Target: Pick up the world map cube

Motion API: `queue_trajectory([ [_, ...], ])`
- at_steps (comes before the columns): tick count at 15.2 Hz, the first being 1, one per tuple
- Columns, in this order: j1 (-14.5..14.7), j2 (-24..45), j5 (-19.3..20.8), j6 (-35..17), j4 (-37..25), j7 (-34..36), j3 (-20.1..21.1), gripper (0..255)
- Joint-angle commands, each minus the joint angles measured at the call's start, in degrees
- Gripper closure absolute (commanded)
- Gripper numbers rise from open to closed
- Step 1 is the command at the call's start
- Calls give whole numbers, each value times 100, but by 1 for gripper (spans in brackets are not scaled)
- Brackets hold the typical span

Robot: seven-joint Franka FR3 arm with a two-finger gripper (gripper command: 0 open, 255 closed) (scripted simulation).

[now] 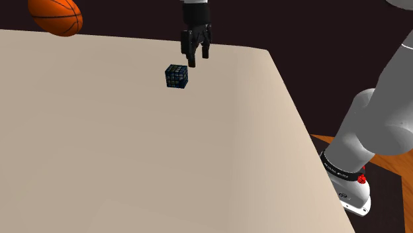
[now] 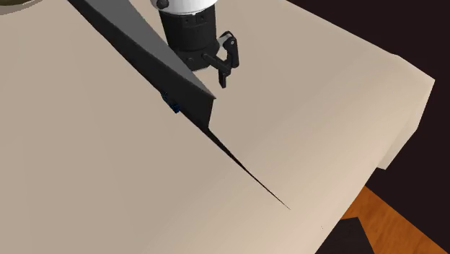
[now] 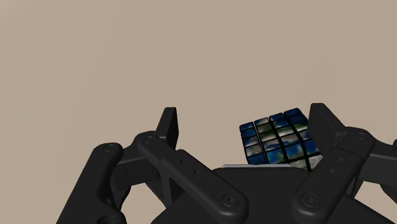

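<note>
Black two-finger gripper (image 1: pixel 198 58) is open, hovering above the beige table (image 1: pixel 132 165). Small dark cube with blue-green map tiles (image 1: pixel 177 76) sits on the table; in the wrist view it lies between the fingers, nearer one. Not gripped yet. My read: lower, close and lift all remain.

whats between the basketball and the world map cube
Nothing. In the shoulder view, only bare beige tabletop runs between the basketball and the world map cube.

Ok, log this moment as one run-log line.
phase: pre-grasp | all-black two-finger gripper: open, fingers apart | dark map-printed puzzle cube: on beige table, unheld, nearer one finger | lifted: no
</note>
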State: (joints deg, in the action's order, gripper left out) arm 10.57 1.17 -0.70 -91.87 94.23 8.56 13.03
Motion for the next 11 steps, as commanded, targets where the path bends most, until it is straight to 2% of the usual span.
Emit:
queue_trajectory([
  [1, 93, 398, 63, 83, -485, 124, 86, 0],
  [4, 273, 1056, 197, 294, -1352, 317, 197, 0],
  [11, 248, 958, 171, -285, -678, 292, 182, 0],
])
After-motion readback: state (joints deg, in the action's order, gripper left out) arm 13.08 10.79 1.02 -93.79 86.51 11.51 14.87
